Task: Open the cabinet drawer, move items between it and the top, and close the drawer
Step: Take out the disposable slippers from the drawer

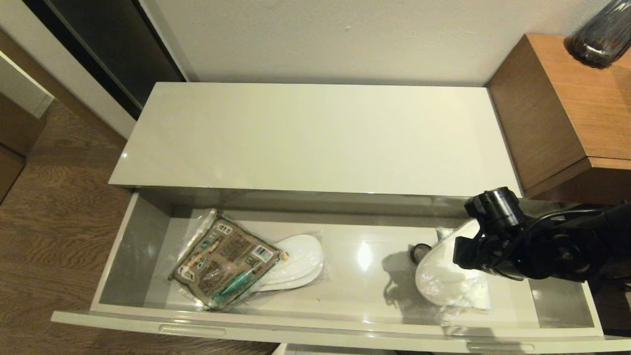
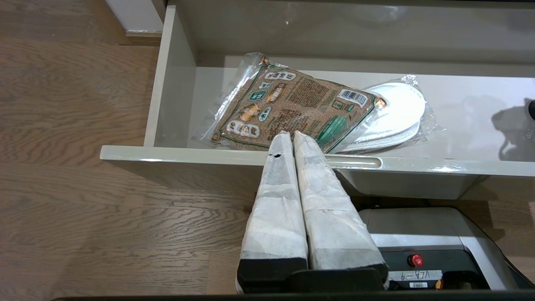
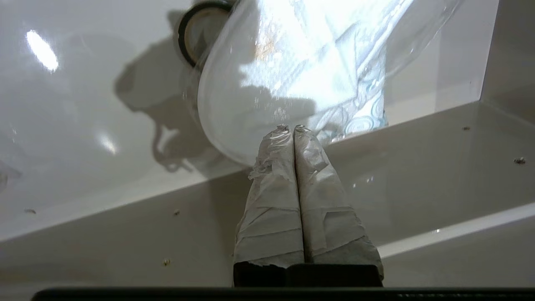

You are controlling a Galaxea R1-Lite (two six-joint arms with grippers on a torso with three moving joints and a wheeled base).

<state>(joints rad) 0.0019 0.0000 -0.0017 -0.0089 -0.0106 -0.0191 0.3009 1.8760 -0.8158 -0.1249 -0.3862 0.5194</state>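
The cabinet drawer (image 1: 296,333) stands pulled out below the bare glossy top (image 1: 315,138). At its left lies the brown-and-green packet (image 1: 224,259) (image 2: 292,106), partly over a wrapped white slipper pair (image 1: 300,261) (image 2: 397,113). A second slipper pair (image 1: 441,281) (image 3: 271,83) lies at the right, with the black tape roll (image 1: 419,252) (image 3: 190,35) beside it. My right gripper (image 3: 291,127) is inside the drawer, shut, its tips over that pair's near edge. I cannot tell whether they touch the wrap. My left gripper (image 2: 292,133) hovers shut outside the drawer front (image 2: 167,152), by a slot handle (image 2: 355,161).
A higher brown wooden unit (image 1: 567,108) with a dark vase (image 1: 601,34) adjoins the cabinet on the right. Wood floor (image 1: 59,197) lies to the left. My grey base (image 2: 418,234) sits below the drawer front. The drawer's middle floor (image 1: 365,276) is bare.
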